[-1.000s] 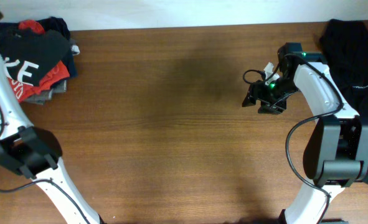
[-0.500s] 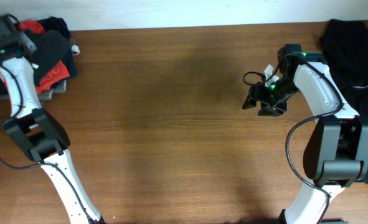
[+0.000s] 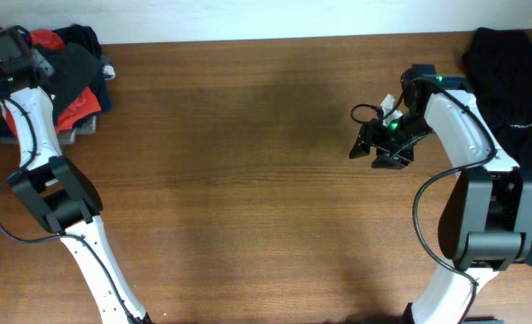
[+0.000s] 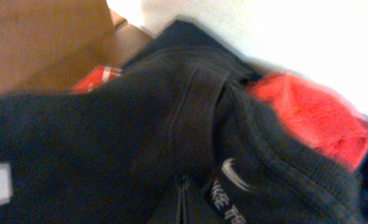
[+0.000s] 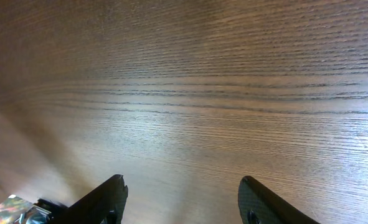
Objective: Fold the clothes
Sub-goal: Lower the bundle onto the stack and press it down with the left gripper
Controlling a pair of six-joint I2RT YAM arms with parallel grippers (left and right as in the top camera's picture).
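Observation:
The clothes lie in a heap (image 3: 75, 65) at the table's far left corner: a black garment on top, red cloth (image 3: 82, 106) under it. My left gripper (image 3: 18, 49) hovers over that heap, shut, and its fingers show at the bottom of its wrist view. That view is filled by black cloth (image 4: 109, 137) with a small Nike label (image 4: 226, 186) and a red garment (image 4: 314, 118) beyond it. Whether any cloth is pinched I cannot tell. Another black garment (image 3: 509, 81) lies at the far right. My right gripper (image 3: 374, 149) is open over bare wood (image 5: 182, 182), holding nothing.
The brown wooden table (image 3: 247, 180) stretches between the two arms. The right arm's base (image 3: 486, 225) stands by the right edge, partly over the black garment. A white wall (image 4: 308, 37) runs just behind the heap.
My left arm has swung in from beyond the left edge and now stands over the heap, covering the white lettering seen a second ago. The right arm has barely moved.

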